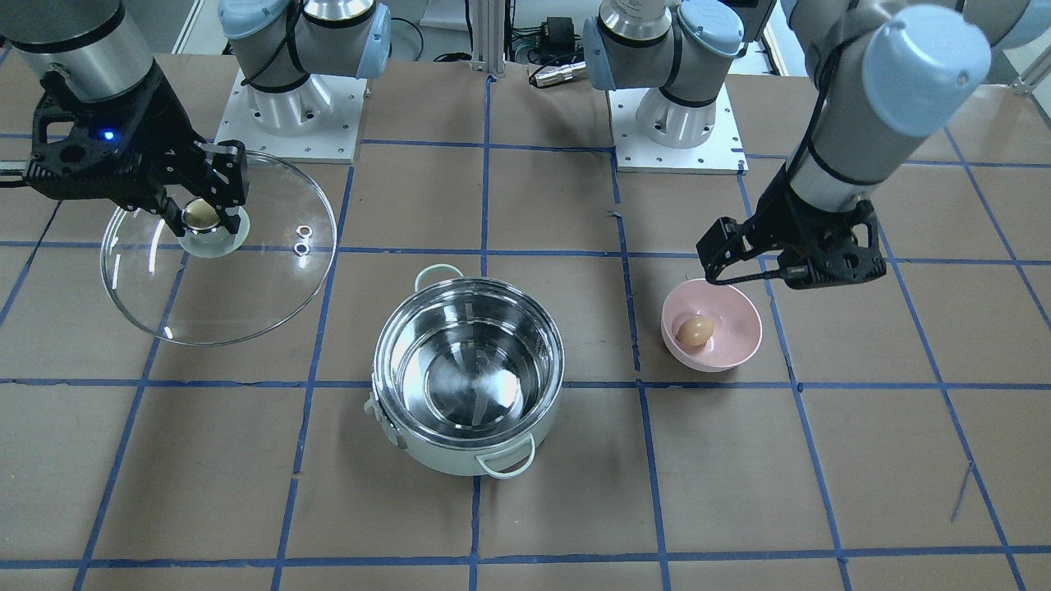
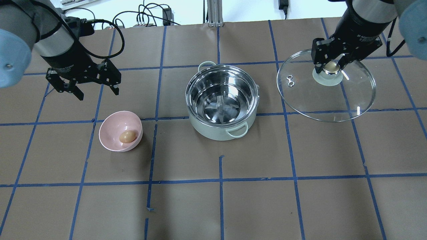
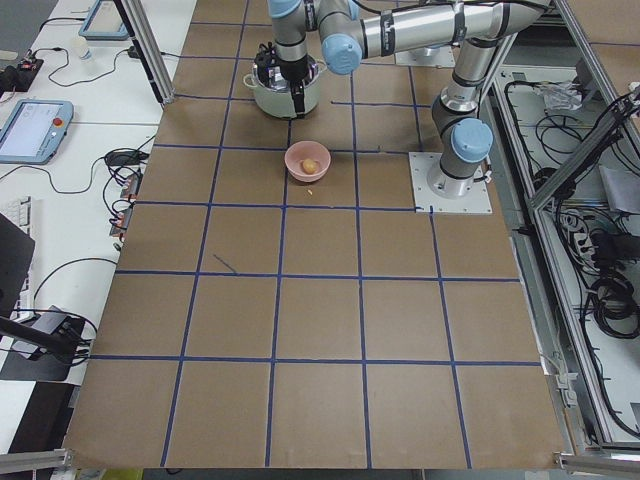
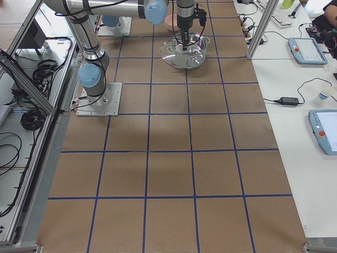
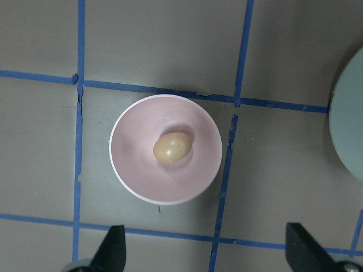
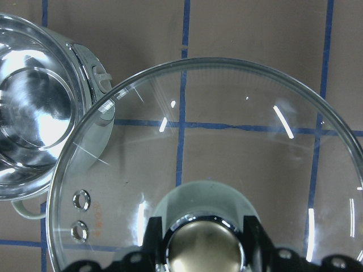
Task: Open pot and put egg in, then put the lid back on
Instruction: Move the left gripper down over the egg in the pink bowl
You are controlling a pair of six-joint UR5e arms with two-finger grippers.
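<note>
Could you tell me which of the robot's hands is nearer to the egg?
Left. The left hand hovers open above the pink bowl holding the egg; the right hand is beyond the pot, shut on the lid.

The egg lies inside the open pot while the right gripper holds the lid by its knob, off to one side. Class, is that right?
Not quite. The egg lies in the pink bowl, not in the pot, whose steel inside is bare; the overhead exterior view shows it. The rest stands: the right gripper holds the lid by its knob, off to one side.
</note>
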